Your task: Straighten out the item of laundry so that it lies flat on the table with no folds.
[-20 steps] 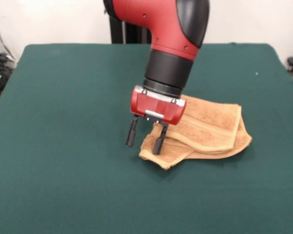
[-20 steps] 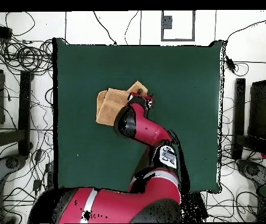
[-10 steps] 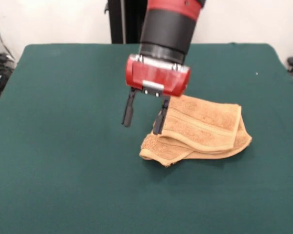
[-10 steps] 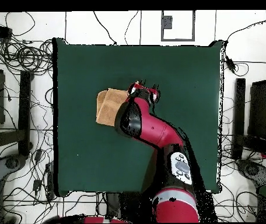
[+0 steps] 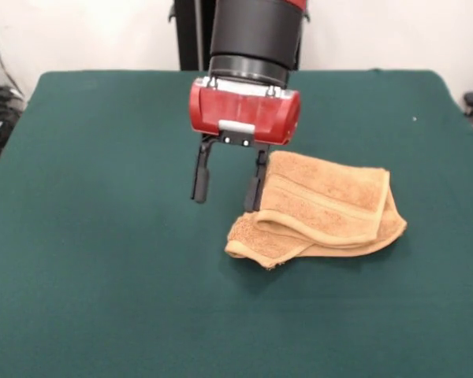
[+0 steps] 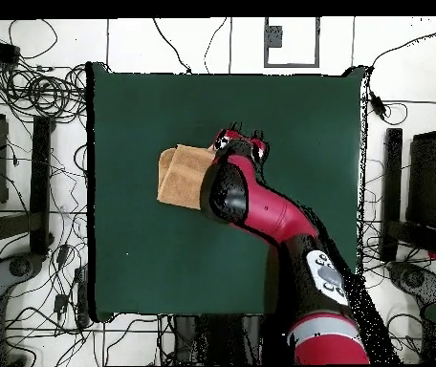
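Raised and shifted slightly left in the front view since a few seconds ago: red-and-black gripper, fingers spread apart, nothing held | orange-tan terry-cloth towel left folded in layers on the dark green felt-covered table, just right of the fingers | no legible writing seen

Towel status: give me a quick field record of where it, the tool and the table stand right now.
towel: folded over in layers, not flat
towel position: on the table, right of centre in the front view
tool: open, empty, raised above the table
tool vs towel: at the towel's left edge, not gripping it
task: unfolding not yet done
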Robot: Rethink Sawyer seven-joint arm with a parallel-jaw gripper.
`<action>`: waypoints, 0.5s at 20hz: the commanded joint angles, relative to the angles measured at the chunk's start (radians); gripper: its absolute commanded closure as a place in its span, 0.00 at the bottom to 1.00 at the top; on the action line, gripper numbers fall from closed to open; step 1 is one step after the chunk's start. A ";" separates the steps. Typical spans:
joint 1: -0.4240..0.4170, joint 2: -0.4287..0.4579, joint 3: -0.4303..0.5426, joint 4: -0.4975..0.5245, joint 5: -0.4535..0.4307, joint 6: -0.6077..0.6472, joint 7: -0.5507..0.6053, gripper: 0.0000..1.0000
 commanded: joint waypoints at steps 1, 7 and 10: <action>-0.008 0.047 0.209 0.122 -0.025 0.034 0.298 0.00; -0.017 0.063 0.233 0.142 0.011 0.006 0.332 0.00; -0.024 0.073 0.242 0.143 0.002 -0.020 0.332 0.00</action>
